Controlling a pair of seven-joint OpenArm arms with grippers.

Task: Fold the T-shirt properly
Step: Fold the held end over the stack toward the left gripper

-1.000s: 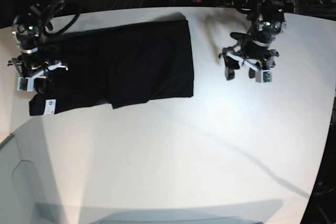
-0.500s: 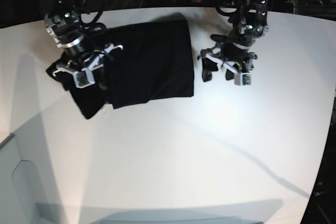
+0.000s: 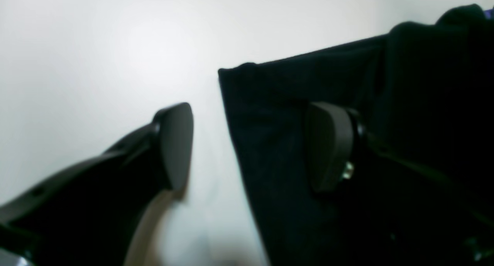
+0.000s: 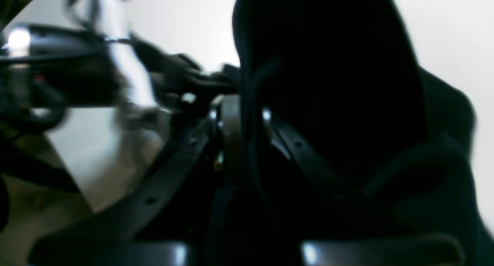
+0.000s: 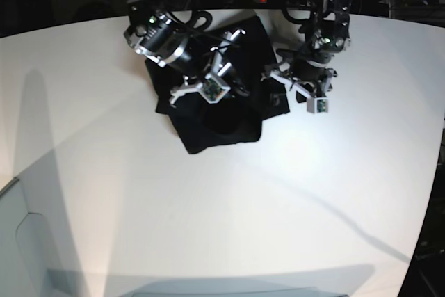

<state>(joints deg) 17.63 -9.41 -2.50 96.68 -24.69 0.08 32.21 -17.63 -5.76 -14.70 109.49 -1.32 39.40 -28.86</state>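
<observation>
At the far middle of the white table (image 5: 208, 206), you have the T-shirt (image 5: 215, 126) bunched into a rough dark block, with both arms crowded over its upper half. Your right gripper (image 5: 208, 87) sits above the middle of the cloth with its fingers drawn close together on a lifted fold; the right wrist view shows the black fabric (image 4: 328, 104) standing up between the pads and draping back over them, so you are holding the shirt there.

Your left gripper (image 5: 295, 88) stands at the shirt's edge nearest to it, with the fingers spread wide and holding nothing. What the coming move turns on shows best in the left wrist view: the side edge of the shirt (image 3: 293, 142) runs straight through the gap, one fingertip (image 3: 175, 142) over bare table and the other (image 3: 328, 146) over cloth. The edge runs roughly along the fingers, toward and away from that camera, and a corner lies just beyond the tips.

So the left arm is the one placed to take this edge, in my judgement, if it comes down and closes across it. I cannot tell whether the pads touch the cloth yet, nor how many layers lie at that edge; a shallow grip may catch only the top one.
</observation>
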